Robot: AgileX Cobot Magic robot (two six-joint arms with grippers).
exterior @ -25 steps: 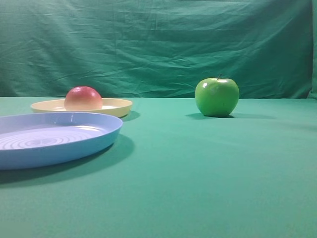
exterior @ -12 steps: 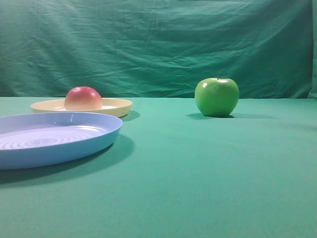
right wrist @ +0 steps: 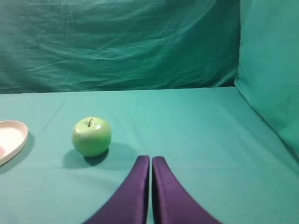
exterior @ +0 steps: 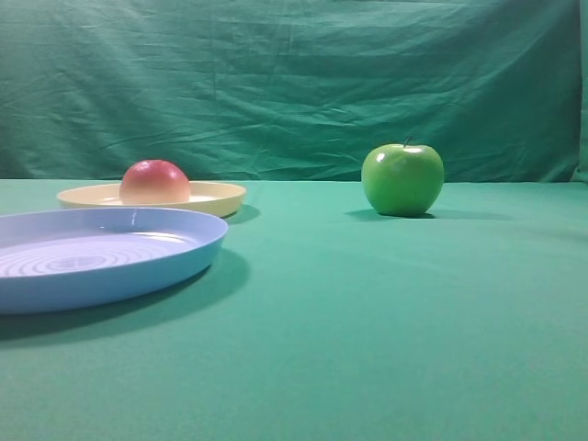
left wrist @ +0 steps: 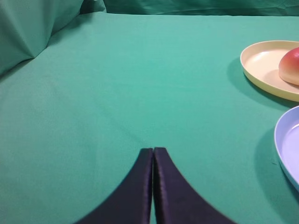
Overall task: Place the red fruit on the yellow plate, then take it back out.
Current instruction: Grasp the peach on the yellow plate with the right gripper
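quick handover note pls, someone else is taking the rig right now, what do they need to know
Left gripper: shut, empty, held over bare cloth, away from the plates.
Right gripper: shut, empty, near the green apple.
Red fruit sits on the yellow plate, behind the blue plate.
Done: fruit placed on the plate.
Left: pick the fruit up and take it back off the plate.

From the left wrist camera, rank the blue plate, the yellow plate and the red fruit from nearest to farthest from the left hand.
Measured from the left hand, which is shut:
1. Blue plate, at the right edge, nearest.
2. Yellow plate, farther back on the right.
3. Red fruit, lying on the middle of the yellow plate, farthest.
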